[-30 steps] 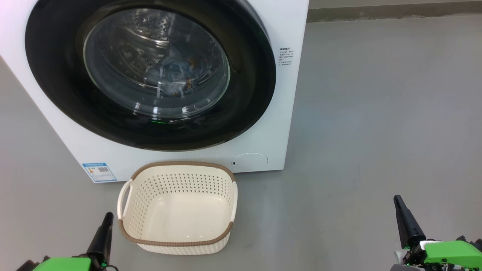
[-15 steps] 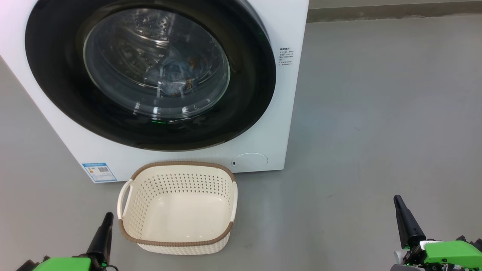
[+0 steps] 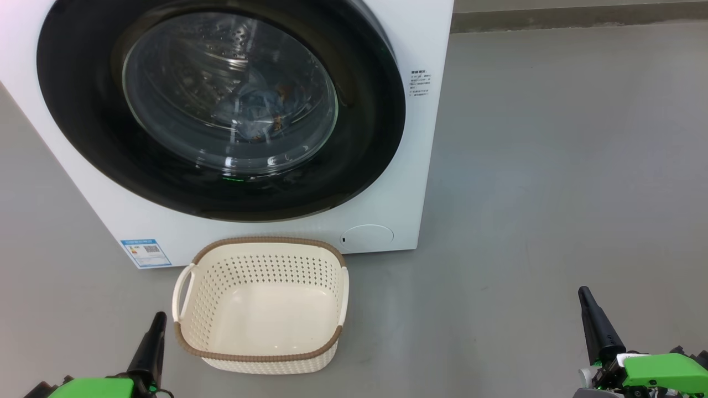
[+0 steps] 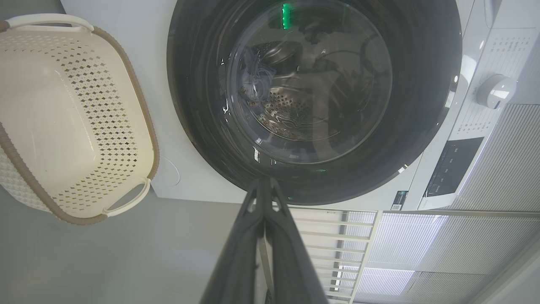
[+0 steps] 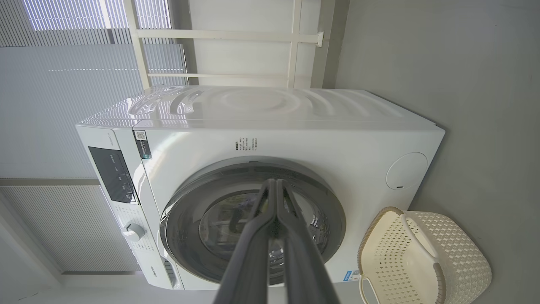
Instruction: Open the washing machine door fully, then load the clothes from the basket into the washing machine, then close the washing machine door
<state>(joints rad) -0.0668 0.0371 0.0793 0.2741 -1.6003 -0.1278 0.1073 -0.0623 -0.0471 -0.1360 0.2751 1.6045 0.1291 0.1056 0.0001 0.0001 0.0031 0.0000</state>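
Note:
The white washing machine fills the upper left of the head view. Its round black door sits flush against the front, shut. Through the glass porthole I see light blue clothes with orange-brown prints lying in the steel drum. The cream basket with a brown rim stands on the floor in front of the machine, with nothing in it. My left gripper is shut, low and just left of the basket. My right gripper is shut too, far to the right over bare floor. Neither holds anything.
Grey floor stretches to the right of the machine up to a wall base. A blue label sticker and a small round flap sit low on the machine's front. A control knob is on the panel.

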